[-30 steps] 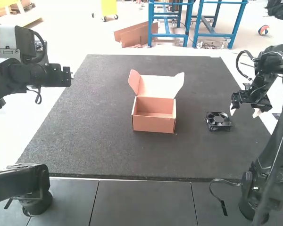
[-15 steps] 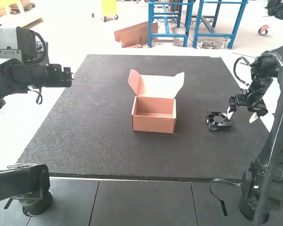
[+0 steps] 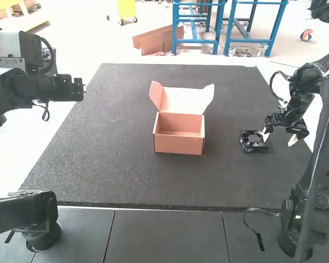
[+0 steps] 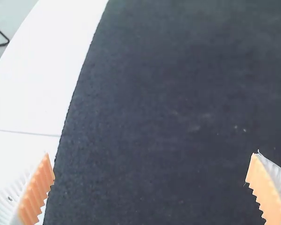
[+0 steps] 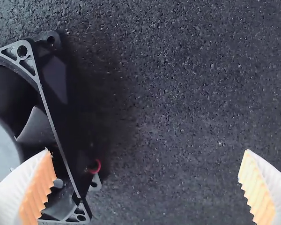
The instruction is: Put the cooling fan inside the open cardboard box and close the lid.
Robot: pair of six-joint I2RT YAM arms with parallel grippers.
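Observation:
The black cooling fan (image 3: 254, 141) lies flat on the dark mat, right of the open cardboard box (image 3: 179, 133), whose lid flap stands up at the back. My right gripper (image 3: 279, 132) is open, low over the mat at the fan's right side; one white finger hangs over the fan's edge (image 5: 42, 126), the other over bare mat. In the right wrist view the right gripper (image 5: 145, 187) spans the fan's frame and a small red wire. My left gripper (image 4: 147, 187) is open over the mat's left edge, far from the box.
The dark mat (image 3: 115, 148) covers most of the table, with a white table strip (image 4: 33, 79) along its left. The left arm (image 3: 38, 85) hovers at the far left. Open mat lies between fan and box.
My right gripper has come down and shifted left toward the fan's right edge. Fan, box and left arm have not moved.

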